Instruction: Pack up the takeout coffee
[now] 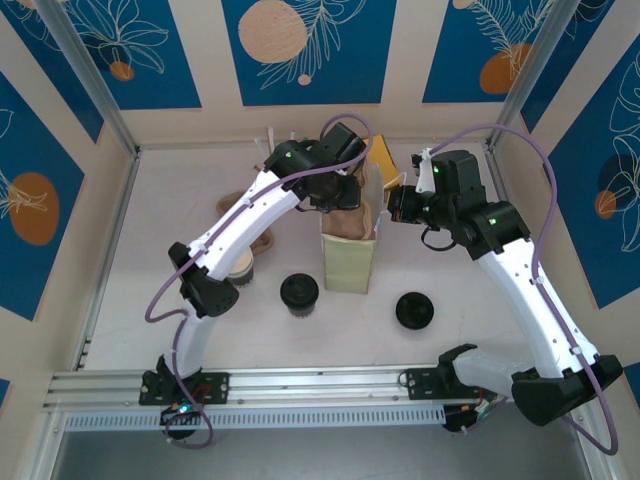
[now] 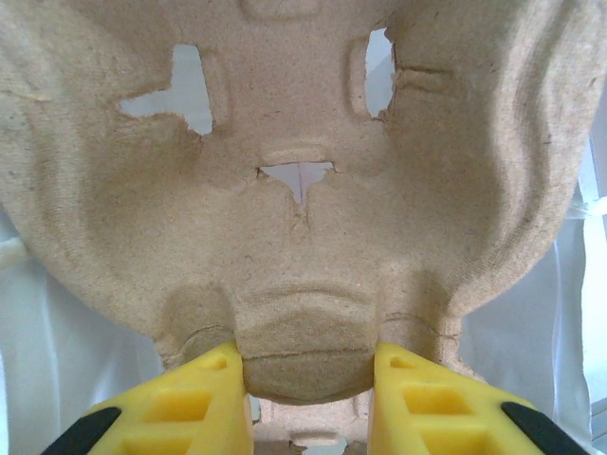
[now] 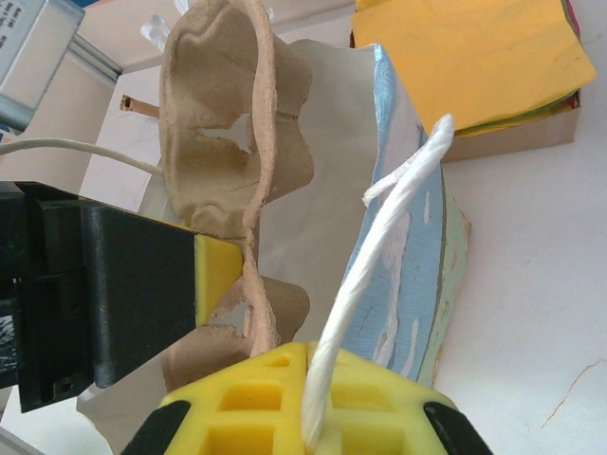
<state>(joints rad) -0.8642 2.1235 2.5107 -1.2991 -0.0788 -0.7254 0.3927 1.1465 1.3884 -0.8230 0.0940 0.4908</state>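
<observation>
The pale tabletop (image 1: pixel 150 230) carries a tall paper bag (image 1: pixel 347 268) standing upright at the middle of the overhead frame. Just left of the bag stands a lidded cup (image 1: pixel 299 293). Further left is an open cup (image 1: pixel 243 268), pale inside, and behind it a brown pulp tray (image 1: pixel 262 240), both partly hidden. A loose black lid (image 1: pixel 415 310) lies lower right of the bag, well apart. A box of yellow paper (image 1: pixel 383 160) sits at the upper middle.

My fingers (image 2: pixel 204 398) are yellow, the pulp tray (image 2: pixel 303 237) is pale brown, the paper bag (image 1: pixel 348 265) is pale yellow with a white handle (image 3: pixel 379 275), the lid (image 1: pixel 415 311) is black, and the walls (image 1: pixel 130 40) carry blue panels with white leaves.
</observation>
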